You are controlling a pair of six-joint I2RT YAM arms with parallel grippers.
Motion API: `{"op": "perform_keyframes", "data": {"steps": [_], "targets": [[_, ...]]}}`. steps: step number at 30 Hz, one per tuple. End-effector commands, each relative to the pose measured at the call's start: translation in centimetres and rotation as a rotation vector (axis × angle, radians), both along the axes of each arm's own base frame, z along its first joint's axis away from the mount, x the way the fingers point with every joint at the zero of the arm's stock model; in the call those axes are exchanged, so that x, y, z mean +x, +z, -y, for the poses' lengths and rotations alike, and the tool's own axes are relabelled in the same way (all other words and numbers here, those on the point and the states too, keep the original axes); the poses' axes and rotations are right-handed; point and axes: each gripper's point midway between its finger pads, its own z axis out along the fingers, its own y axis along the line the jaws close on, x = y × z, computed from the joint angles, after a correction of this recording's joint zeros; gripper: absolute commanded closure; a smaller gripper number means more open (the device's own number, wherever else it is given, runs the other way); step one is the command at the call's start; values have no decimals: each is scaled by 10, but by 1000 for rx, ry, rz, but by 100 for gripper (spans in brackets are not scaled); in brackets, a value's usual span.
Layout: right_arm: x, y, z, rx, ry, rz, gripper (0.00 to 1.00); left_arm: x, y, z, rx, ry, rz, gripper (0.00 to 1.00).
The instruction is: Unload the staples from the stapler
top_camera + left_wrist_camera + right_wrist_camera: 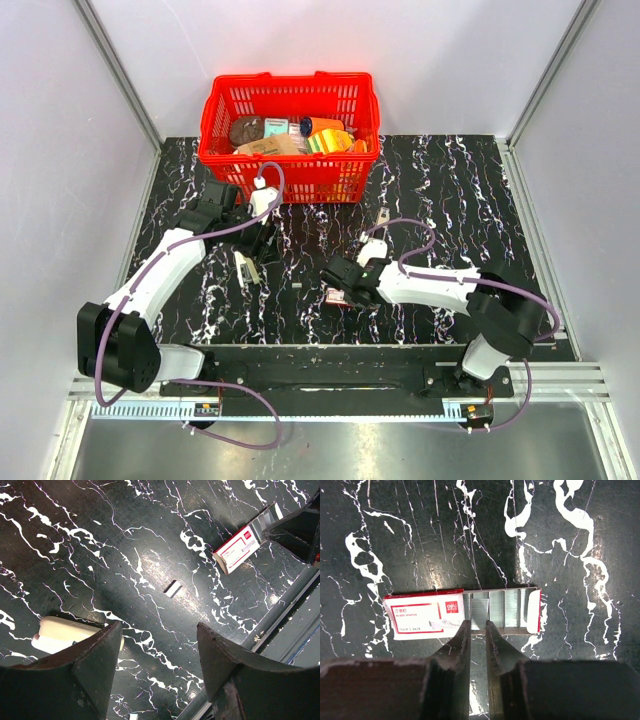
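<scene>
Red basket (290, 182) stands at the desk's (450, 200) back; open staple box (427, 615) lies under the right pincer (477, 624).
Left pincer (159, 626) released, hovering well above the desk, stapler (244, 268) beside its finger; right pincer nearly clenched at the boxed staples, grasp impossible to tell.

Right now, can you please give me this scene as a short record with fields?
left fingers: open, holding nothing.
right fingers: narrow gap, tips at the staples in the open staple box.
stapler: lies on the tabletop near the left fingers.
loose staple strip: on the tabletop, between the arms.
red basket: at the back, filled with goods.
</scene>
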Motion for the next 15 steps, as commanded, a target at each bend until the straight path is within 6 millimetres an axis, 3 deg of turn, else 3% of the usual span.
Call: {"op": "perform_keyframes", "data": {"steps": [1, 15], "targets": [[4, -7, -1, -25, 5, 29, 100, 4, 14, 4, -26, -10, 57, 34], [3, -22, 0, -46, 15, 16, 100, 3, 13, 3, -27, -11, 56, 34]]}}
